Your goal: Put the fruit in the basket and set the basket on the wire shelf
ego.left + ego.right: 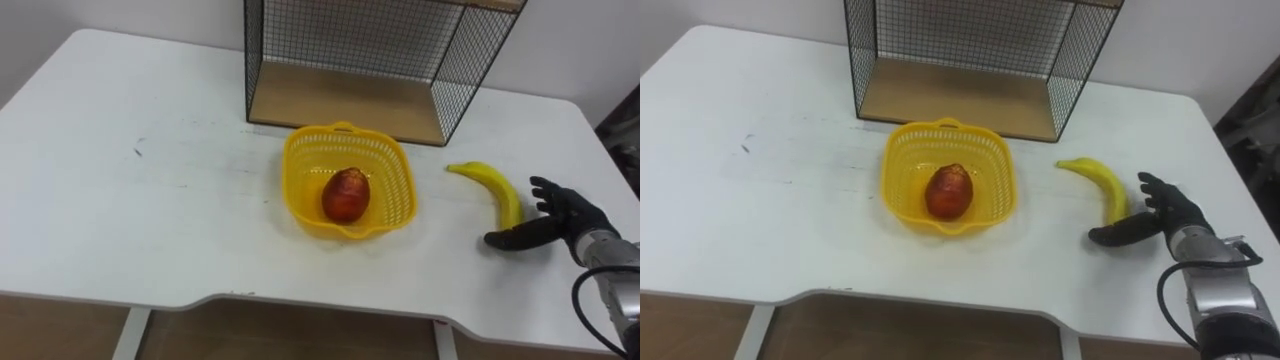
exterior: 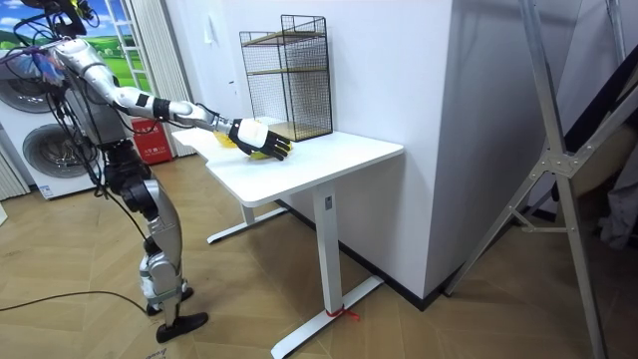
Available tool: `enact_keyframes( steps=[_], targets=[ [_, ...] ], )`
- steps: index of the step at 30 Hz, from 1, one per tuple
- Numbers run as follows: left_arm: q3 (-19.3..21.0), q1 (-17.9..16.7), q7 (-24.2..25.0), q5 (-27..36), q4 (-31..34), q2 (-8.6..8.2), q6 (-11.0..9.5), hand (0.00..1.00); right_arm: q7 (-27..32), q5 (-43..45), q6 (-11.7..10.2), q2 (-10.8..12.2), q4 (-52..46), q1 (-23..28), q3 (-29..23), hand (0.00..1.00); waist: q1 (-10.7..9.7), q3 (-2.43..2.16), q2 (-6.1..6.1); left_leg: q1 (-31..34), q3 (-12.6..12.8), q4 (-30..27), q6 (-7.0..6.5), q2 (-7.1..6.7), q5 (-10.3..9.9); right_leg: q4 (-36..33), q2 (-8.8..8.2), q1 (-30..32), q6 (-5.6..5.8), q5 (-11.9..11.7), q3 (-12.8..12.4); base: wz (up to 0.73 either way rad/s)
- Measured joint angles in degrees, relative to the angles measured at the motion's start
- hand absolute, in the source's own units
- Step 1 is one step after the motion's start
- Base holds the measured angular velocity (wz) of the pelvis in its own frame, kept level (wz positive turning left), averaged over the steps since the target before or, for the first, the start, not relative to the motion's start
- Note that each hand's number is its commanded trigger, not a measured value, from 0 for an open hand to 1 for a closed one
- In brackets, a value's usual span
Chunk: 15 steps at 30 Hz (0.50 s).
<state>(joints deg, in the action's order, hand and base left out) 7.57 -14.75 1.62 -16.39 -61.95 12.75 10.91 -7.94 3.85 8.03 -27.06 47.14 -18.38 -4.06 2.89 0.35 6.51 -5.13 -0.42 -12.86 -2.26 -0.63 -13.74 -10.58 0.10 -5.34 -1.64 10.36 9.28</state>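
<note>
Currently the robot's right hand (image 1: 562, 222) lies near the table's (image 1: 150, 220) right edge, fingers spread, thumb just beside the banana's (image 1: 497, 190) near end, seemingly poised to grasp it. A red fruit (image 1: 346, 194) sits in the yellow basket (image 1: 292, 160) mid-table, before the wire shelf (image 1: 350, 50) at the far edge.

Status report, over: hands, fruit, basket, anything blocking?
Right hand open beside banana, not gripping. Red fruit already in yellow basket; basket on table before wire shelf. Nothing between banana and basket.
</note>
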Motion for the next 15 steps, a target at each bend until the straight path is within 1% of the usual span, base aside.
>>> enact_keyframes(
  steps=[3, 4, 6, 9, 12, 15],
  targets=[
    [0.02, -0.02, 0.00, -0.02, 0.01, 0.01, 0.02, 0.00, 0.40, 0.94, -0.03, 0.00, 0.80, 0.00, 0.00, 0.00, 0.52, 0.12, -0.28, -0.15, -0.12, 0.17, 0.00, 0.01, 0.00, 0.07, 0.01, -0.51, 0.01, 0.01, 0.28, 0.02],
    [0.02, -0.15, 0.00, 0.00, 0.03, 0.01, 0.04, 0.00, 0.42, 1.26, 0.09, 0.01, 0.84, 0.00, 0.01, 0.00, 0.67, -0.01, -0.10, -0.09, -0.17, 0.25, 0.00, -0.01, -0.01, 0.07, 0.01, -0.49, 0.03, 0.03, 0.34, 0.03],
    [0.00, -0.42, 0.04, -0.03, 0.05, 0.01, 0.13, 0.00, 0.40, 2.63, 0.13, 0.02, 0.84, 0.00, 0.05, 0.00, 0.72, 0.03, -0.18, 0.15, -0.17, 0.37, 0.01, -0.04, -0.02, 0.08, 0.04, -0.39, 0.03, 0.03, 0.35, 0.00],
    [0.00, -0.81, 0.04, -0.03, 0.05, 0.07, 0.33, 0.00, 0.45, 2.96, 0.13, 0.02, 0.91, 0.00, 0.15, 0.00, 1.23, -0.03, -0.25, 0.17, -0.16, 0.12, 0.01, -0.06, -0.02, 0.07, 0.06, -0.36, 0.03, 0.02, 0.41, 0.00],
    [0.00, -0.85, 0.04, -0.03, 0.05, 0.09, 0.32, 0.00, 0.91, 2.85, 0.10, 0.02, 1.57, 0.00, 0.15, 0.00, 1.53, -0.31, -0.46, 0.06, -0.18, 0.08, 0.01, -0.06, -0.01, 0.05, 0.07, -0.40, 0.03, 0.02, 0.47, 0.00],
    [0.00, -0.62, 0.06, -0.02, 0.07, 0.09, 0.12, 0.00, 0.99, 2.57, 0.11, 0.09, 1.67, 0.00, 0.15, 0.00, 1.78, -0.32, -0.52, -0.31, -0.18, 0.12, 0.01, -0.05, -0.01, 0.01, 0.06, -0.75, 0.03, 0.02, 0.46, 0.00]
  ],
)
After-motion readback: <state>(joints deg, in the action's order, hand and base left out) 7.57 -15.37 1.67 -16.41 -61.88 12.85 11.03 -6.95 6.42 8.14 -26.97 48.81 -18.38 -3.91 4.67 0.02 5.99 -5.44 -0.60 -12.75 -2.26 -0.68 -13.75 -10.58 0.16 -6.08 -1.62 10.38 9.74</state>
